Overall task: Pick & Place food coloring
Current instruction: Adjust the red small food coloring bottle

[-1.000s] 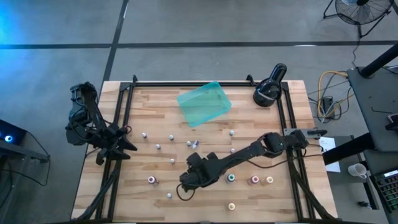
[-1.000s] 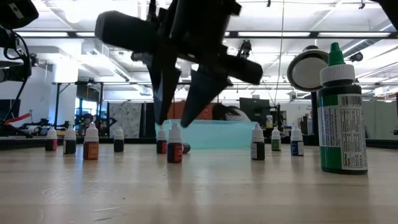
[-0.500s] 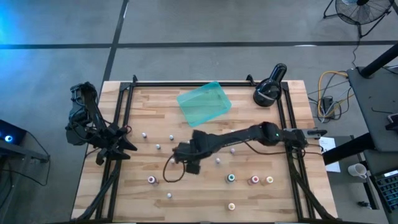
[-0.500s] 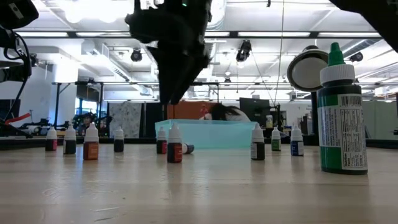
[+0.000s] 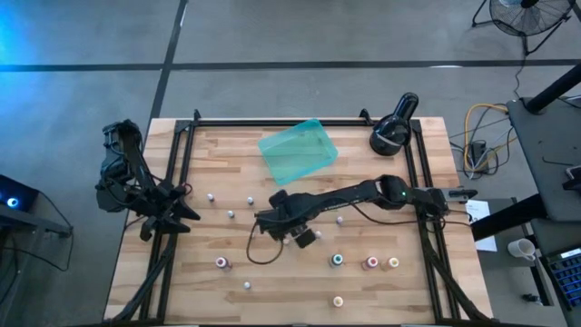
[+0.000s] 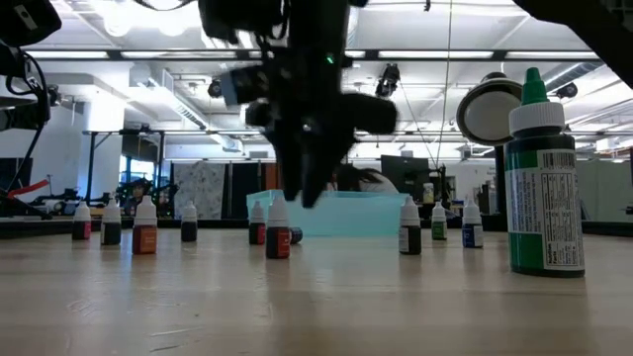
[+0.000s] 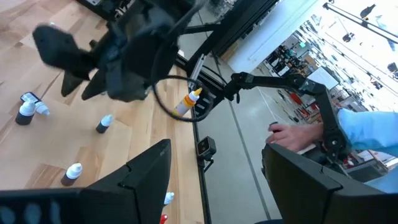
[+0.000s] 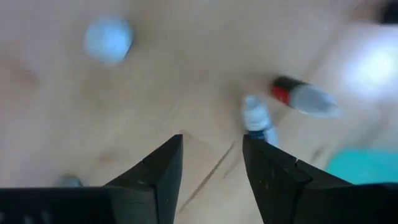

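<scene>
1. The right hand [image 5: 289, 238] hangs over the middle of the bench [image 5: 227, 282] now; a second ago it was lower down the high view, nearer the front edge, and half a second ago it pointed off to the left side.
2. Its wrist has turned since then: the fingers [image 8: 158, 168] now look down on the wood with a narrow gap between them, and nothing sits in that gap.
3. Just past those fingertips stand two bottles of the food coloring [image 8: 258, 121], one upright with its white cap up, one bottle [image 8: 305, 99] with a white-and-blue label lying on its side beside it.
4. In the low view the right arm [image 6: 307, 119] blocks the centre, lower and more square-on than half a second ago, hovering above the tipped bottle and its upright neighbour [image 6: 278, 235].
5. The bottles themselves have not moved: the same scatter across the bench, a row at the left in the low view [image 6: 144, 229], a few at the right, one big green bottle [image 6: 544, 188] close to the camera.
6. The teal tray [image 5: 298, 151] lies at the back of the bench, same tilt as before, with the black round lamp [image 5: 393, 132] off at the back right corner.
7. The left hand [image 5: 186, 213] waits at the left edge, fingers spread wide and holding nothing, unchanged across the second.
8. A person's hand [image 7: 289, 134] shows beyond the bench in the left wrist view.
</scene>
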Robot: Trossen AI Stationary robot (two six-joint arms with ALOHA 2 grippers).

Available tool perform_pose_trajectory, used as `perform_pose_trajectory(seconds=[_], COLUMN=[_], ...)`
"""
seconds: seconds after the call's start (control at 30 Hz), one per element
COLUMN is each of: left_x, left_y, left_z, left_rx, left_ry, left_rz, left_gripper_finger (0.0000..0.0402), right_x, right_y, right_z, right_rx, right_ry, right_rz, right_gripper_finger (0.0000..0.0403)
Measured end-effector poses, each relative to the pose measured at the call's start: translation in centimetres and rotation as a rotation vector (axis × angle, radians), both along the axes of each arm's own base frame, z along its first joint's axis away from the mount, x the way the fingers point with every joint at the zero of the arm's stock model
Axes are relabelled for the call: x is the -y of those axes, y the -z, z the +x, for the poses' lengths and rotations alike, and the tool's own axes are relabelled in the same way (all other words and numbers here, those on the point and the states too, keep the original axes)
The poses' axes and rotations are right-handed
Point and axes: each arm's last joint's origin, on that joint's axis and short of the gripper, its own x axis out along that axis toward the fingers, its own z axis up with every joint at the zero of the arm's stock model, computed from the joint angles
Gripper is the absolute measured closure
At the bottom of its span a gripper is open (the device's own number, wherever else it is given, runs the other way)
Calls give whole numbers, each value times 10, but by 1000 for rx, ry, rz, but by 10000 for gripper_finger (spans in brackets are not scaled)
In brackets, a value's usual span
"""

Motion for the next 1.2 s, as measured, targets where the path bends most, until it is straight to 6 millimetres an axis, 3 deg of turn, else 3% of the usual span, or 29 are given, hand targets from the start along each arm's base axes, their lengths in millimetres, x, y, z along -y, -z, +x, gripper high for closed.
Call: perform_pose_trajectory(seconds=[0.07,0.2,0.53,1.2], left_x=[0,0,0,0], left_y=[0,0,0,0], left_z=[0,0,0,0], left_rx=[0,0,0,0], left_ry=[0,0,0,-1], left_rz=[0,1,0,0], left_gripper_finger=[177,177,177,177], right_x=[3,13,22,29], right_y=[8,17,16,39], right_z=[-2,-3,11,4], right_rx=[-42,-61,64,6], right_ry=[-83,-83,-123,-103], right_rz=[-15,-20,-20,56], right_gripper_finger=[248,257,278,293])
